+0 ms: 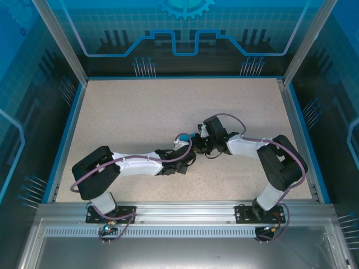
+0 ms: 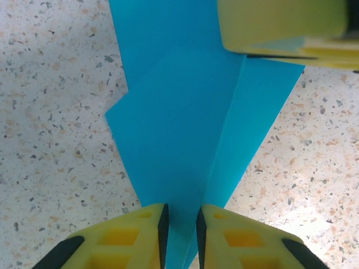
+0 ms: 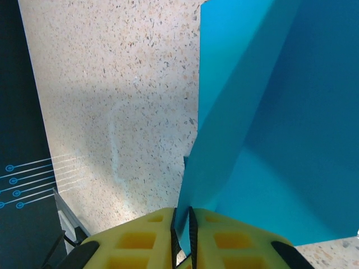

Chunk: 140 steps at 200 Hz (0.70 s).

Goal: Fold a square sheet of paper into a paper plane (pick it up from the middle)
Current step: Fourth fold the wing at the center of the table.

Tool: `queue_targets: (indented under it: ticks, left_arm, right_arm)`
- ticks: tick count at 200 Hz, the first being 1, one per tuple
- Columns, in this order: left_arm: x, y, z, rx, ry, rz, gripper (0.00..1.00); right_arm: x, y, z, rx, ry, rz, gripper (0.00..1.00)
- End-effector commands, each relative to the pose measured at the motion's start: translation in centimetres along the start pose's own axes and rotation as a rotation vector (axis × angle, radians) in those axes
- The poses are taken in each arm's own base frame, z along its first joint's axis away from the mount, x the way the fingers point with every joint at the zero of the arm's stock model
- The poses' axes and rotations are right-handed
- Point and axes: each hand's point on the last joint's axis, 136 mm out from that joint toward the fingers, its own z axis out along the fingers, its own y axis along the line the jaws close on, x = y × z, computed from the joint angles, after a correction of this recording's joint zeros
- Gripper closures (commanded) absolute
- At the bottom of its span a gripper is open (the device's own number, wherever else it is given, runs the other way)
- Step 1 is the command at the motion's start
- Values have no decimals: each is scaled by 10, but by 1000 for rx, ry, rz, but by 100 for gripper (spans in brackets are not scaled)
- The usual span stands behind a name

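Teal folded paper [image 2: 185, 129], creased, tapering, mid-table

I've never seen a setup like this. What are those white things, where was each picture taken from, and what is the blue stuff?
Those are two robot arms, bolted at the near edge of a speckled table. The wide picture looks down from above. In it the left arm and the right arm reach toward each other at the middle. The other two pictures come from small cameras on the wrists, so each shows its own yellow hand at the bottom edge. The blue stuff is a sheet of blue paper, creased into a pointed shape. The right hand pinches its edge. The left hand straddles the narrow end, nearly closed; whether it squeezes the paper is hard to tell.
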Motion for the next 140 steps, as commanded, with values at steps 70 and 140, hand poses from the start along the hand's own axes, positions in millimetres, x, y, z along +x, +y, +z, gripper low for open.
queue_targets:
  ticks: [70, 140]
  left_arm:
    - [-2, 3, -2, -16, -23, -25, 64]
    - [-7, 3, -14, 53, -88, -68, 41]
  right_arm:
    - [-2, -1, -2, 11, 20, 14, 85]
    - [-1, -9, -1, 32, 14, 37, 82]
